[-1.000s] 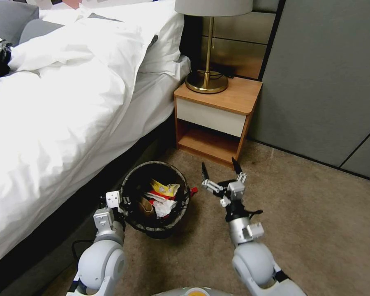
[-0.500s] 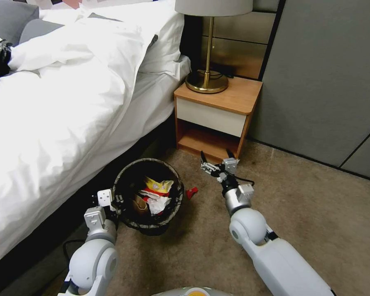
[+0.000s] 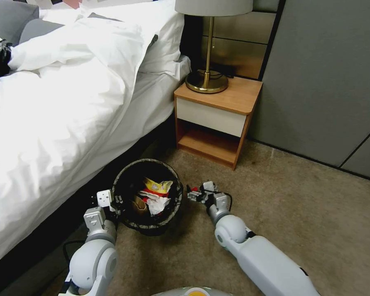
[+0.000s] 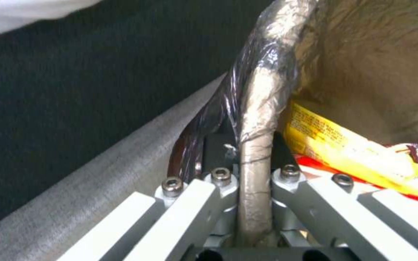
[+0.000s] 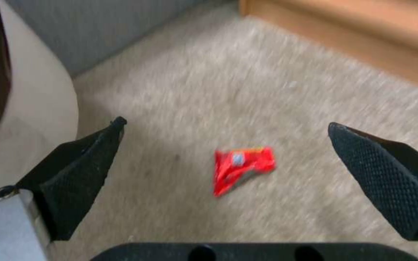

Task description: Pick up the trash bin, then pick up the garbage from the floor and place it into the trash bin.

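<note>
From the head, the left gripper (image 3: 118, 202) pinches the trash bin (image 3: 148, 197) rim beside the bed while the right gripper (image 3: 194, 194) reaches low just past it; at the right wrist, spread fingers (image 5: 81, 170) straddle the red wrapper (image 5: 240, 167) on the carpet (image 5: 286, 90), dead ahead.

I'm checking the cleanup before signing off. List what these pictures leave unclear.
- Red scrap: blurred in the right wrist view, print unreadable; in the head view the open right hand covers it.
- Trash bin: garbage and the dark liner hide its bottom in the head view.
- Left hand: shut on the rim; in the left wrist view the rim and liner partly hide the fingertips.
</note>
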Robot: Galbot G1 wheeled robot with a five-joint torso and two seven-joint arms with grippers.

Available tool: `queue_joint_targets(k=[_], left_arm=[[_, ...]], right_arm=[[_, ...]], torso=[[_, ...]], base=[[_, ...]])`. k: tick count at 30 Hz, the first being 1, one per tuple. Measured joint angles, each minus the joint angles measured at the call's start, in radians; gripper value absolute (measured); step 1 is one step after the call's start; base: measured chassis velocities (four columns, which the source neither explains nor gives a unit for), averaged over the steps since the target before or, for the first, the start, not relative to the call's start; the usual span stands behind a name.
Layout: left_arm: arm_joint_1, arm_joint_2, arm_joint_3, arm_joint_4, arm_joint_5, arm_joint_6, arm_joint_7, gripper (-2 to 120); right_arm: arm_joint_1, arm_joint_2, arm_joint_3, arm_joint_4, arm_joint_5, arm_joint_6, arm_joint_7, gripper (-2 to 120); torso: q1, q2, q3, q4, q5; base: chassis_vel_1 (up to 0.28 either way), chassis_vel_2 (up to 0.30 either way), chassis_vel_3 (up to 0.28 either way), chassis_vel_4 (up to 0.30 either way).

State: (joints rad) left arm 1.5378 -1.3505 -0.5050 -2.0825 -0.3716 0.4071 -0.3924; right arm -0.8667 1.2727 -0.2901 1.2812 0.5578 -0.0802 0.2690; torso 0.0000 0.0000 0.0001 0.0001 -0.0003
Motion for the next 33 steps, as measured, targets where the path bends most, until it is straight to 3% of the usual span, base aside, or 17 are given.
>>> queue_joint_targets(k=[9,19,26,33], left_arm=[[0.003,-0.014,0.01,0.012,0.017,-0.002,0.0,0],[0.009,-0.017,0.013,0.023,0.027,-0.003,0.0,0],[0.01,-0.025,0.017,0.028,0.036,-0.003,-0.002,0],[0.02,-0.033,0.022,0.029,0.049,-0.004,-0.002,0]], right_arm=[[0.079,0.087,-0.035,-0.136,0.077,-0.07,0.068,100],[0.145,0.282,0.081,-0.375,0.01,-0.058,0.077,100],[0.154,0.319,0.111,-0.4,0.019,-0.053,0.077,100],[0.156,0.34,0.214,-0.443,0.029,-0.039,0.099,100]], torso=[[0.0,0.0,0.0,0.0,0.0001],[0.0,0.0,0.0,0.0001,0.0004],[0.0,0.0,0.0,-0.0001,0.0001],[0.0,0.0,0.0,-0.0002,0.0004]], base=[[0.0,0.0,0.0,0.0],[0.0,0.0,0.0,0.0],[0.0,0.0,0.0,0.0],[0.0,0.0,0.0,0.0]])
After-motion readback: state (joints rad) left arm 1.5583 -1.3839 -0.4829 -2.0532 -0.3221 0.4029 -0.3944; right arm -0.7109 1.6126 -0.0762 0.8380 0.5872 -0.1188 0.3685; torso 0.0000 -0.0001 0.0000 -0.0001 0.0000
